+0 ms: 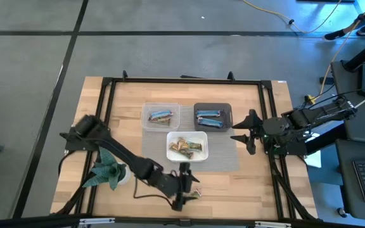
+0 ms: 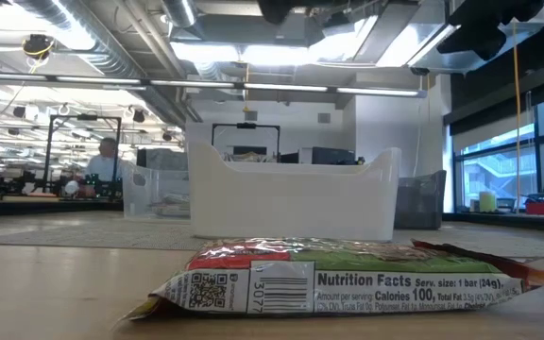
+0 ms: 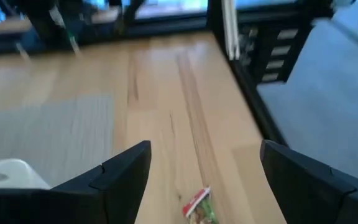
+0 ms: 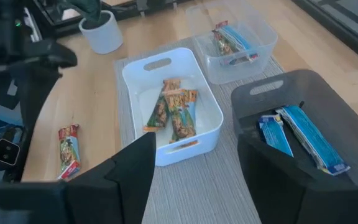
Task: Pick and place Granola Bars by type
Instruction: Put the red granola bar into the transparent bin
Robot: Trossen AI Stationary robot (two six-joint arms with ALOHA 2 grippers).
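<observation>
One tan, green and red granola bar (image 1: 194,194) lies flat on the wood near the table's front edge, close up in the low view (image 2: 338,279). My left gripper (image 1: 184,186) hovers open just beside and above it; in the left wrist view the bar (image 3: 199,210) shows between the spread fingers, untouched. Several tan bars (image 4: 174,107) lie in the white tub (image 1: 170,152). Blue bars (image 4: 303,134) lie in the dark tub (image 1: 228,109), and more bars (image 4: 232,40) in the clear tub (image 1: 146,121). My right gripper (image 1: 244,134) waits open at the right, above the table beside the dark tub.
The three tubs stand on a grey mat (image 1: 224,161) at the table's middle. A green paper plant (image 1: 106,170) in a white pot stands at the front left, next to my left arm. A black frame (image 1: 268,114) runs round the table. Bare wood lies along the front edge.
</observation>
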